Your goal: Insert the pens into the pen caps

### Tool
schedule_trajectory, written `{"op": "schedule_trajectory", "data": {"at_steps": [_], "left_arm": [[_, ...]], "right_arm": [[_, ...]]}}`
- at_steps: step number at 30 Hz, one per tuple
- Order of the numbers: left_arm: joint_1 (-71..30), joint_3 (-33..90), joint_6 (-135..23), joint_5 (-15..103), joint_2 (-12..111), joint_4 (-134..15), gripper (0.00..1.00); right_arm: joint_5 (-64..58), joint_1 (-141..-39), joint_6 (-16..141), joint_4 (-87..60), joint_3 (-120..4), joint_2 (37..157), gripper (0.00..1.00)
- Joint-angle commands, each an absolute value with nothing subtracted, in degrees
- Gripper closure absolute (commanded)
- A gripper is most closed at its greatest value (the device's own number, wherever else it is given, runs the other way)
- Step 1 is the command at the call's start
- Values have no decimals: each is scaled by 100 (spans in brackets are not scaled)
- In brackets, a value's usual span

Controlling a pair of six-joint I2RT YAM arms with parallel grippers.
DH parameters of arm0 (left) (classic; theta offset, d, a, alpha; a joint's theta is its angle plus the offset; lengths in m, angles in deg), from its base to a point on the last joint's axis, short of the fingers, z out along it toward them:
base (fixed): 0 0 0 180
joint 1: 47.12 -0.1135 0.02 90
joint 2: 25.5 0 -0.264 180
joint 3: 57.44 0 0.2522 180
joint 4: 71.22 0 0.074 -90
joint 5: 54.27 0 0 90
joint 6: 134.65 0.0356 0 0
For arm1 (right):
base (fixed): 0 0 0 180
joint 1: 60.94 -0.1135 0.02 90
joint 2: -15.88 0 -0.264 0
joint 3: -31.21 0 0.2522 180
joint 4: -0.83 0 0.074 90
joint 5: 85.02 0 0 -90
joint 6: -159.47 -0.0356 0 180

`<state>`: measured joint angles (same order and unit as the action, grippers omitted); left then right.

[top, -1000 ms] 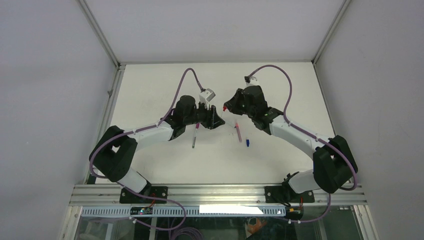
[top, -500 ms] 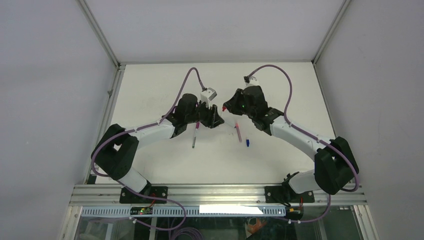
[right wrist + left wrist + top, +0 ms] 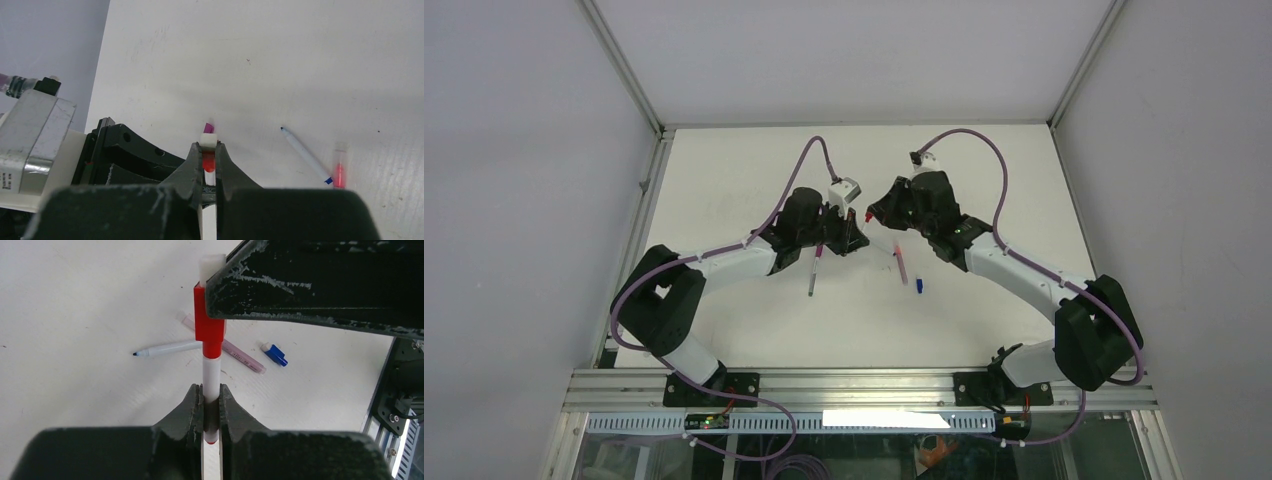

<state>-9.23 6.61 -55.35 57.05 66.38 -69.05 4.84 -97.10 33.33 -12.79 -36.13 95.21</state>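
My left gripper [image 3: 211, 390] is shut on a white pen [image 3: 211, 375] and holds it upright above the table. The pen's far end sits inside a red pen cap [image 3: 208, 325]. My right gripper [image 3: 208, 147] is shut on that red cap [image 3: 208, 161], whose white end [image 3: 208, 141] sticks out past the fingertips. In the top view the two grippers meet at the table's middle, left [image 3: 849, 228] and right [image 3: 871, 213]. An uncapped white pen [image 3: 167, 348], a pink pen [image 3: 240, 354] and a blue cap [image 3: 275, 354] lie loose on the table below.
A grey pen with a magenta cap [image 3: 815, 270] lies under the left arm. The pink pen [image 3: 901, 262] and blue cap [image 3: 920, 286] lie under the right arm. The white table [image 3: 724, 190] has metal rails along its left and near edges.
The right gripper has stayed almost still with the red cap. The left gripper has shifted slightly toward it.
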Motion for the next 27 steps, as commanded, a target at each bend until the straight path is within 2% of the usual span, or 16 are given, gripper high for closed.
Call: {"op": "schedule_trajectory", "data": {"at_steps": [1,27], "left_arm": [[-898,776,-5413,5712,6529,-7054,100],[-1092,1554,-4758,5007,6202,-6932,100]], "right_arm": [[323,-9759,3268,-1006,-3669,9340,100],[212,-10458,2891,-776,-3122,10083,100]]}}
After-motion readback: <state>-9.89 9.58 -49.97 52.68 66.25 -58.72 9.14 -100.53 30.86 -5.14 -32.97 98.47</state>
